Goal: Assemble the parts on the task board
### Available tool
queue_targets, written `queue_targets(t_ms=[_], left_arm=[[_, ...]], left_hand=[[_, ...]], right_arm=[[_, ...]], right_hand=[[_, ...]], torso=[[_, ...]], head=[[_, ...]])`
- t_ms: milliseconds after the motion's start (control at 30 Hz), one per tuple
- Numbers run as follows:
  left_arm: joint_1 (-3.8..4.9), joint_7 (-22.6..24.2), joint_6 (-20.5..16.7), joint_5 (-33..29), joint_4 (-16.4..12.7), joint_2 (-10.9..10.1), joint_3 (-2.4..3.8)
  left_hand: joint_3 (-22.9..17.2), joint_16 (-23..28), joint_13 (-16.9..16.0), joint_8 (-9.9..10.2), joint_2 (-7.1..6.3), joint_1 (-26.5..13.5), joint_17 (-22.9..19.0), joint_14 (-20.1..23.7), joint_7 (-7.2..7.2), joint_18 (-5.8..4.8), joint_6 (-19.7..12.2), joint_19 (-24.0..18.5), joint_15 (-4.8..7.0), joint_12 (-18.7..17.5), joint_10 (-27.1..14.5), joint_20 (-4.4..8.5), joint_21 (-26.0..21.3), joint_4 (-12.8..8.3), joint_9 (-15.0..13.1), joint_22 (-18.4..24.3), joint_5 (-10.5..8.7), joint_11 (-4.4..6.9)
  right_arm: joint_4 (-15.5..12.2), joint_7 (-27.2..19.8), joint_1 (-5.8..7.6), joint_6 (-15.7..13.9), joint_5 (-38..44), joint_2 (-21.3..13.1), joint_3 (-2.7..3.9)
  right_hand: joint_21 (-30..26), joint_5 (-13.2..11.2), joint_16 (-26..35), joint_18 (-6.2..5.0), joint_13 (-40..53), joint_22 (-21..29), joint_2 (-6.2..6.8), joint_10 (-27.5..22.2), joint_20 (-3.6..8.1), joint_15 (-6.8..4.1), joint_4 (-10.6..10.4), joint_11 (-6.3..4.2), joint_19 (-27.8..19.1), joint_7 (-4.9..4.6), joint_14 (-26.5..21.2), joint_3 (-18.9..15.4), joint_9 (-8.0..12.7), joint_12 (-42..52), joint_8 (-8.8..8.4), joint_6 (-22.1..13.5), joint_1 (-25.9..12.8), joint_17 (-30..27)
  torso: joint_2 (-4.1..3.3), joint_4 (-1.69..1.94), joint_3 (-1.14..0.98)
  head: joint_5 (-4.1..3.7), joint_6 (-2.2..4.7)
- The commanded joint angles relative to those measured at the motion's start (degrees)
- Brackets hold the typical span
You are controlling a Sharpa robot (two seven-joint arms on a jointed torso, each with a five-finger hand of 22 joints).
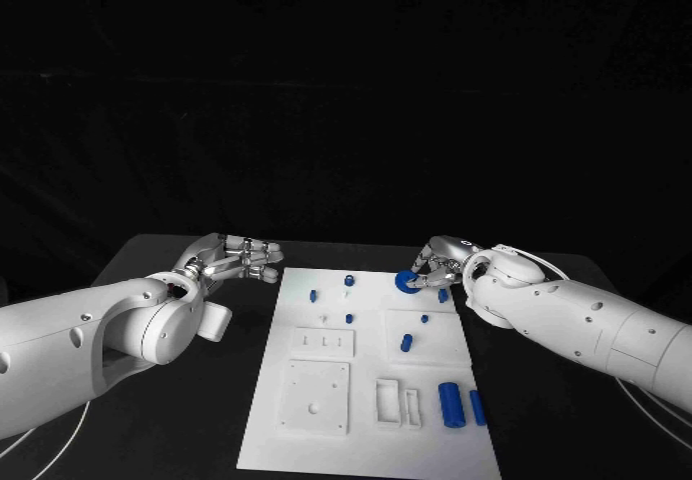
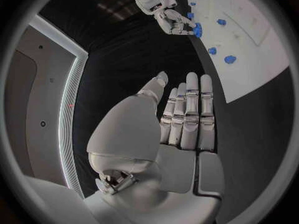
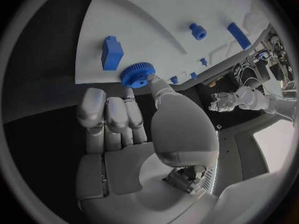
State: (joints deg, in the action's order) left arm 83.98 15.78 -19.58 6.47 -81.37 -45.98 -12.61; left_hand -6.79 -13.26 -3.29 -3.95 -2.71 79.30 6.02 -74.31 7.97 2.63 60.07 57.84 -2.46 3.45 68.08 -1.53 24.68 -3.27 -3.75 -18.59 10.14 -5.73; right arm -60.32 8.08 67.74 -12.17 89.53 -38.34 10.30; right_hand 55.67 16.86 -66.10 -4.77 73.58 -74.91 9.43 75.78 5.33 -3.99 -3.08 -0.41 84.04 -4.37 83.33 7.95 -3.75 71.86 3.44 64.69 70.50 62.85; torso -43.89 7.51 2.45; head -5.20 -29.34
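Blue, toothed and likely light rigid plastic, the gear (image 3: 137, 75) sits pinched at its rim by the right hand (image 1: 437, 266) over the task board's (image 1: 368, 440) far right corner, while the left hand (image 1: 238, 258) holds nothing.

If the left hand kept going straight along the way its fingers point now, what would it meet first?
Probably nothing soon: the left hand points along bare black table beside the task board. Farther on lie the right hand and its blue gear, though depth is unclear.
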Motion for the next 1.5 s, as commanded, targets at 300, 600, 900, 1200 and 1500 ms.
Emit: queue_targets(t_ms=[300,600,900,1200,1500], left_arm=[[0.12,0.3,0.8,0.2,-0.1,0.1,0.04],[0.12,0.2,0.9,0.2,0.0,0.1,0.04],[0.12,0.1,0.8,0.2,0.0,0.1,0.04],[0.12,0.0,0.7,0.2,-0.2,0.1,0.04],[0.12,0.0,0.5,0.2,-0.3,-0.1,0.04]], left_hand=[[-0.1,0.1,-0.1,0.2,0.27,-0.3,0.0,-0.3,-0.19,0.71,-0.2,-0.3,-0.11,-0.1,-0.2,0.00,0.3,-0.1,0.0,-0.1,0.06,0.07],[0.0,0.0,-0.1,0.2,0.24,-0.3,0.0,-0.3,-0.16,0.70,-0.3,-0.2,-0.11,-0.1,-0.2,0.01,0.3,-0.1,0.0,-0.1,0.05,0.05],[-0.1,0.0,-0.1,0.2,0.26,-0.3,0.0,-0.3,-0.16,0.71,-0.3,-0.2,-0.10,-0.1,-0.2,0.01,0.3,-0.1,0.0,-0.1,0.07,0.05],[-0.3,0.0,-0.1,0.2,0.38,-0.1,0.0,-0.3,-0.14,0.74,-0.3,-0.3,-0.09,-0.1,-0.3,0.05,0.3,-0.3,0.0,-0.2,0.33,0.05],[-0.5,0.0,-0.1,0.2,0.39,0.0,0.0,-0.3,-0.14,0.75,-0.3,-0.4,-0.09,-0.1,-0.2,0.07,0.5,-0.4,0.0,-0.4,0.38,0.05]], right_arm=[[-0.4,3.0,-0.28,-0.9,5.6,0.8,-0.18],[-0.3,2.6,-0.72,0.9,5.8,1.2,-0.35],[0.2,2.2,-1.10,2.7,5.5,1.4,-0.65],[-0.5,2.6,-1.24,1.5,6.5,1.2,-0.80],[-3.9,2.9,-1.24,-1.8,8.0,0.0,-0.80]], right_hand=[[0.4,-0.4,-0.3,0.23,0.1,-6.9,0.84,0.3,0.35,-0.49,-0.8,-0.26,2.7,-0.13,0.0,-1.4,0.0,0.1,0.17,0.3,0.3,0.1],[0.3,0.3,-0.3,0.16,0.0,-6.8,1.06,0.1,0.23,-0.36,-1.4,-0.08,2.7,-0.40,0.0,-2.8,0.0,-0.1,0.15,-0.8,0.5,0.0],[0.3,1.1,-0.2,0.19,0.1,-6.9,0.13,0.1,0.23,-0.41,-0.6,-0.11,2.6,-0.39,0.0,-0.4,0.0,-0.1,0.14,-0.4,1.1,0.1],[0.5,3.6,-0.3,0.50,0.4,-6.9,-0.23,0.5,0.47,-0.65,8.0,-0.34,2.6,0.05,0.0,12.8,0.1,0.3,0.06,1.9,0.5,0.1],[1.2,7.5,-0.4,0.68,0.8,-7.0,-0.85,0.8,0.69,-0.85,11.9,-0.54,2.7,0.28,0.0,15.2,0.0,0.6,0.15,3.4,-1.5,0.3]], torso=[[-0.07,0.03,-0.06],[0.02,0.00,-0.03],[0.02,0.00,-0.05],[0.09,-0.04,-0.04],[0.16,-0.11,0.00]], head=[[0.04,-0.32],[0.13,-0.58],[0.13,-0.71],[0.29,-0.52],[0.46,-0.53]])
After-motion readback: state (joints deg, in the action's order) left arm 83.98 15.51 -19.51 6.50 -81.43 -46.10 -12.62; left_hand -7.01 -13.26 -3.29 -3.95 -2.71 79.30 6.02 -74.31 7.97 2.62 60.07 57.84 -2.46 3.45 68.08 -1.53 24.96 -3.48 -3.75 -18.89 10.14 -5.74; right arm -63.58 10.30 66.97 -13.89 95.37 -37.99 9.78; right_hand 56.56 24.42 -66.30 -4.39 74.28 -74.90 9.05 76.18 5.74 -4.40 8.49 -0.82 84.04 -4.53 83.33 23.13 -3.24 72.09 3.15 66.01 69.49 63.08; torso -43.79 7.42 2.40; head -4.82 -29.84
